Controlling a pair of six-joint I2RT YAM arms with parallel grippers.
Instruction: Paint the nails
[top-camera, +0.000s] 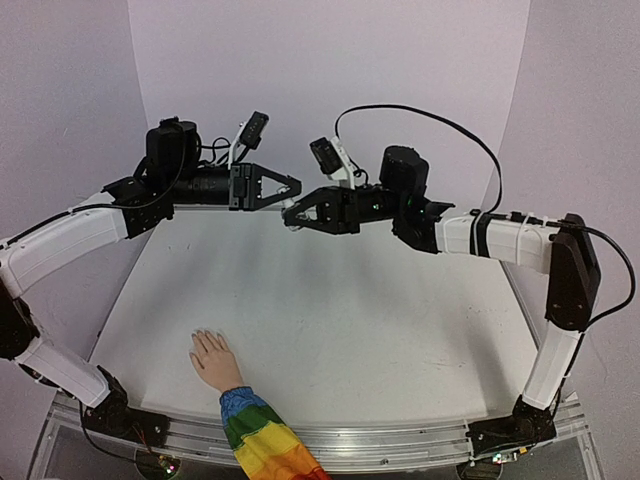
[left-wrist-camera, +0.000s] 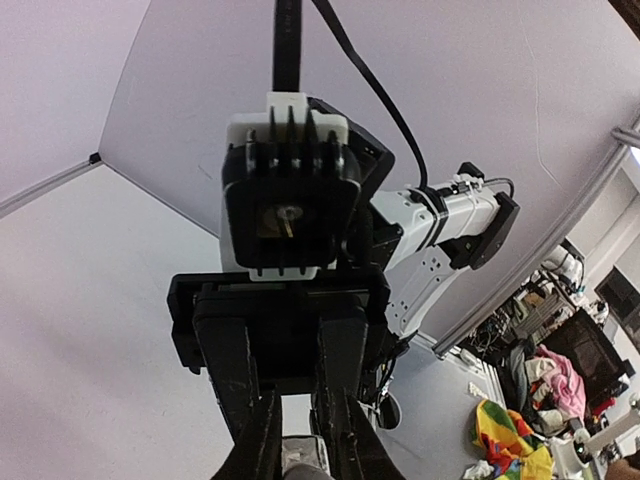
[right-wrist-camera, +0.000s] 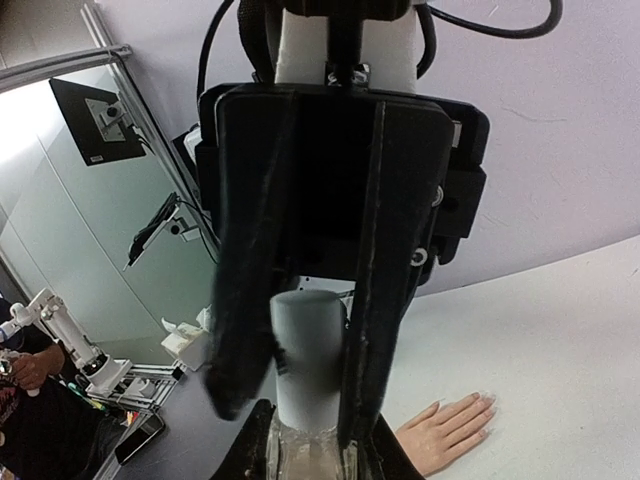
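Observation:
The mannequin hand (top-camera: 212, 358) lies flat on the white table at the front left, with its rainbow sleeve (top-camera: 262, 440) over the near edge. Its pale nails (top-camera: 205, 333) point toward the back of the table; they also show in the right wrist view (right-wrist-camera: 484, 401). Both arms are raised and meet high over the table's far middle. My right gripper is shut on the small clear bottle (left-wrist-camera: 300, 463) (right-wrist-camera: 305, 452). My left gripper closes round the bottle's white cap (right-wrist-camera: 308, 350). The bottle is hidden in the top view.
The white table (top-camera: 360, 320) is enclosed by pale purple walls (top-camera: 330, 60) at the back and sides. A metal rail (top-camera: 400, 437) runs along the near edge between the arm bases. The right arm's black cable (top-camera: 440, 125) loops above it.

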